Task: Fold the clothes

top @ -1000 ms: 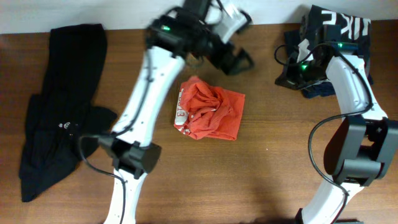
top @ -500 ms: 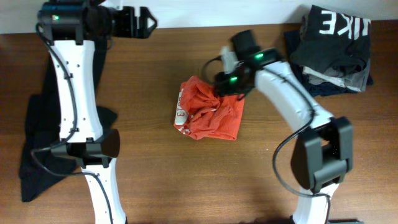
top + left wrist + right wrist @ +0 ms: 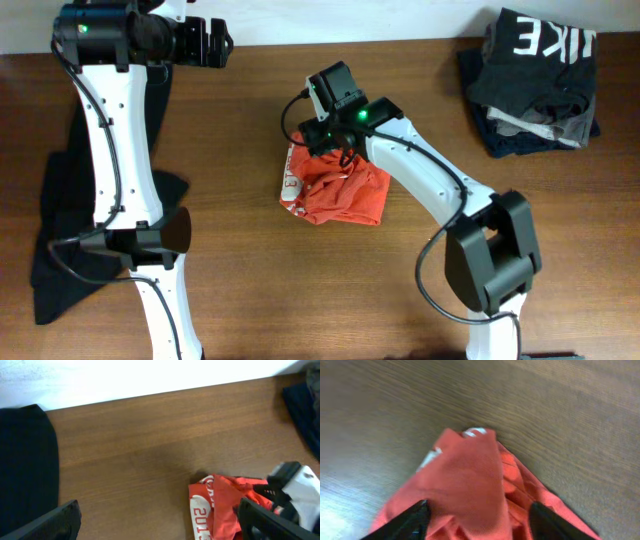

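Note:
The clothes, a crumpled red-orange T-shirt (image 3: 350, 195) with white "2013" print, lie mid-table. In the left wrist view the T-shirt (image 3: 220, 510) sits low and right. My right gripper (image 3: 325, 150) hangs over the shirt's back left corner. In its wrist view the right gripper (image 3: 479, 522) is open, its black fingers (image 3: 402, 522) standing either side of a raised hump of the shirt (image 3: 465, 475). My left gripper (image 3: 222, 45) is open and holds nothing, high over the table's back left. In its own view the left gripper (image 3: 160, 530) looks down at bare wood left of the shirt.
A pile of folded dark and grey garments (image 3: 535, 80), topped by a black one with white letters, sits at the back right. A loose black garment (image 3: 80, 200) sprawls along the left side, and this black garment (image 3: 25, 460) also shows in the left wrist view. A white wall (image 3: 150, 375) borders the table's back edge.
The right arm swung from the folded pile to the shirt and its jaws opened. The left arm swung away from the shirt to the back left.

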You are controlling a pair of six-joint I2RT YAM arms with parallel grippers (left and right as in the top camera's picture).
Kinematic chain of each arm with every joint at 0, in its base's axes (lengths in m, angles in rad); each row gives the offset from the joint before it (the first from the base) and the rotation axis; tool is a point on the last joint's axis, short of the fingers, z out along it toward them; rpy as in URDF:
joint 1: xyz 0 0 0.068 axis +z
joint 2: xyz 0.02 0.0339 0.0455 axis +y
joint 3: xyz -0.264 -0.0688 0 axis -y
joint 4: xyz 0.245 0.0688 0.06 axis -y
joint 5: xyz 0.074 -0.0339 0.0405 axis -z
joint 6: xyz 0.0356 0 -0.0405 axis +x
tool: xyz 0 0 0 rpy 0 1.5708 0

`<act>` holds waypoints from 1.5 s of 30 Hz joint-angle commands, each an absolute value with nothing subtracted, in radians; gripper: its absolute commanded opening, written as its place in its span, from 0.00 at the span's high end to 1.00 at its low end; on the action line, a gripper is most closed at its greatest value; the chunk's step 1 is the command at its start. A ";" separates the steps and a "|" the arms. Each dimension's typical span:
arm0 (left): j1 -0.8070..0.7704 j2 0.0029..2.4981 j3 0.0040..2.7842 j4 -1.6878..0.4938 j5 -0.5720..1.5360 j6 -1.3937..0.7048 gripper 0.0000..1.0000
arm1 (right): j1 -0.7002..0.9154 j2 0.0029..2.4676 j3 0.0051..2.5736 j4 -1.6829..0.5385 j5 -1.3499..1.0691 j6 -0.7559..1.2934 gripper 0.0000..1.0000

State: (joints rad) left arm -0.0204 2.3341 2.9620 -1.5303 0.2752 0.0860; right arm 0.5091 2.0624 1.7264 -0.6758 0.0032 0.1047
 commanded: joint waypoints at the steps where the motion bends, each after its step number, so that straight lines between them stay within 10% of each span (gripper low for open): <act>1: -0.019 2.341 2.972 -1.536 0.261 0.107 0.01 | 0.483 2.094 1.734 -0.685 0.038 0.100 0.43; 9: -0.019 2.341 2.972 -1.539 0.261 0.107 0.01 | 0.446 2.074 1.740 -0.773 0.031 0.112 0.96; 21: -0.019 2.341 2.972 -1.547 0.261 0.107 0.01 | 0.265 2.069 1.738 -0.881 0.019 0.139 0.96; 23: -0.019 2.341 2.972 -1.550 0.261 0.107 0.01 | 0.233 2.072 1.737 -0.880 0.016 0.139 0.83; 25: -0.019 2.341 2.972 -1.550 0.261 0.107 0.01 | 0.207 2.072 1.737 -0.879 0.004 0.139 0.41; 27: -0.019 2.341 2.972 -1.550 0.260 0.110 0.01 | 0.182 2.072 1.737 -0.882 -0.026 0.139 0.24; 45: -0.010 2.341 2.972 -1.538 0.104 0.110 0.01 | 0.327 2.014 1.897 -1.058 -0.154 0.265 0.22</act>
State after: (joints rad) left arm -0.0200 2.3341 2.9620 -1.5452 0.1638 0.0902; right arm 0.2592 2.0197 1.8900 -1.0523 -0.2485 0.1646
